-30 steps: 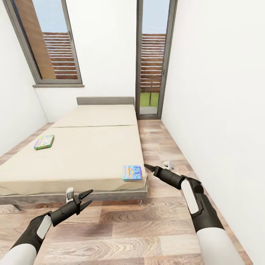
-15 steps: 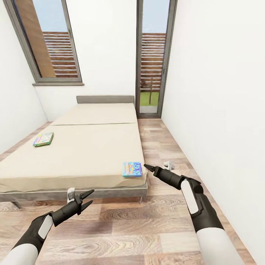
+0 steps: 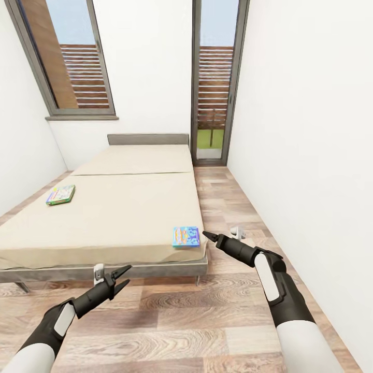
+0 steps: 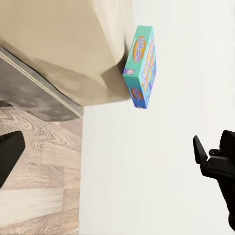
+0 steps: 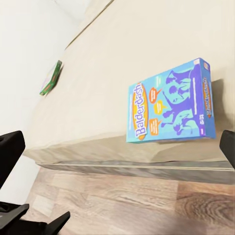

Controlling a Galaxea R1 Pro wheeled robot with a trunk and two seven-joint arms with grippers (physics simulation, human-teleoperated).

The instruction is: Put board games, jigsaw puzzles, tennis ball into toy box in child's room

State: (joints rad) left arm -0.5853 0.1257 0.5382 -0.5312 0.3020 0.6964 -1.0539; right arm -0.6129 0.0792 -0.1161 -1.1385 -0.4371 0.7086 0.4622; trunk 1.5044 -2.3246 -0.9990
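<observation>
Two board games lie on the cream bed (image 3: 119, 217). The blue one (image 3: 186, 236) with orange drawings rests at the mattress's near right corner and is right of centre in the right wrist view (image 5: 171, 100). The green-bordered one (image 3: 60, 195) lies near the left edge (image 5: 51, 78). My right gripper (image 3: 207, 237) hovers just right of the blue box at mattress height, open, its fingers (image 5: 11, 155) spread wide with nothing between them. My left gripper (image 3: 121, 277) is open and empty, low in front of the bed frame. The table, toy box, jigsaw puzzles and tennis ball are out of view.
A white wall (image 3: 311, 155) runs close along the right. A strip of wood floor (image 3: 228, 207) lies between it and the bed, leading to a glass door (image 3: 212, 103). A small white part of my right gripper shows against that strip. A window (image 3: 72, 67) is at the back left.
The whole picture has shifted a little, so the bed and both games sit slightly higher in it. Both arms keep the same pose and both grippers stay open.
</observation>
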